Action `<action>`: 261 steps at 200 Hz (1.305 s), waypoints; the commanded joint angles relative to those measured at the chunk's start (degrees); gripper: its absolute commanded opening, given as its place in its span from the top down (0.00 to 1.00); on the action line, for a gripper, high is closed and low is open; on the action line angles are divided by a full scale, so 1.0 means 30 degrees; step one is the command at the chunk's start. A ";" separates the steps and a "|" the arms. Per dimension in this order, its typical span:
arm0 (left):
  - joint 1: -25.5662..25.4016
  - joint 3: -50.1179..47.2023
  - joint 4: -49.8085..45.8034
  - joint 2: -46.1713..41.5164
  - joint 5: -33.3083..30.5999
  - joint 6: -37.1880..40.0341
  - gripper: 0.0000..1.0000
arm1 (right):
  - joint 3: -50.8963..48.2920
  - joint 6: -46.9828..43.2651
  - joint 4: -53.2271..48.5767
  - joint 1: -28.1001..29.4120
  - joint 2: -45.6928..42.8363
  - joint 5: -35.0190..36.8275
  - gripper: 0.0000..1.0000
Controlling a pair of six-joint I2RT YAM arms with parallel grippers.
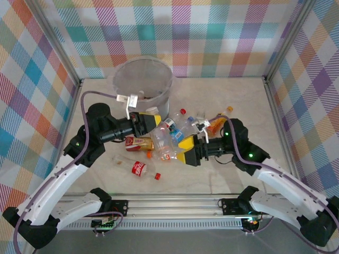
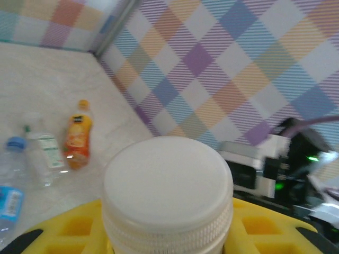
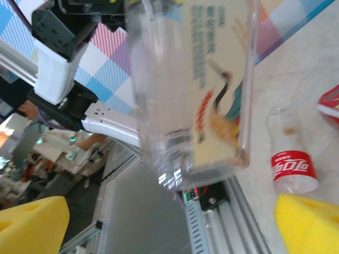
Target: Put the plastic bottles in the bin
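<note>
My left gripper [image 1: 151, 121] is clamped on the clear plastic bottle with a white ribbed cap [image 2: 167, 185]; its long axis slants toward my right gripper [image 1: 180, 150], fingers apart; the round translucent grey-white bin [image 1: 161, 98] lies just behind my left arm, the nearer one

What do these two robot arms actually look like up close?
The left arm and right arm have long white links joined by chunky black joints with small green lights. A purple-grey cable runs along each, and the jaws are bright yellow blocks.
</note>
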 commanded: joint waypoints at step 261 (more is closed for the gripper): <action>0.2980 2.2361 -1.1681 1.9176 -1.0533 1.2096 0.62 | 0.2424 -0.4271 -0.7985 -0.0141 -0.4695 0.7881 0.00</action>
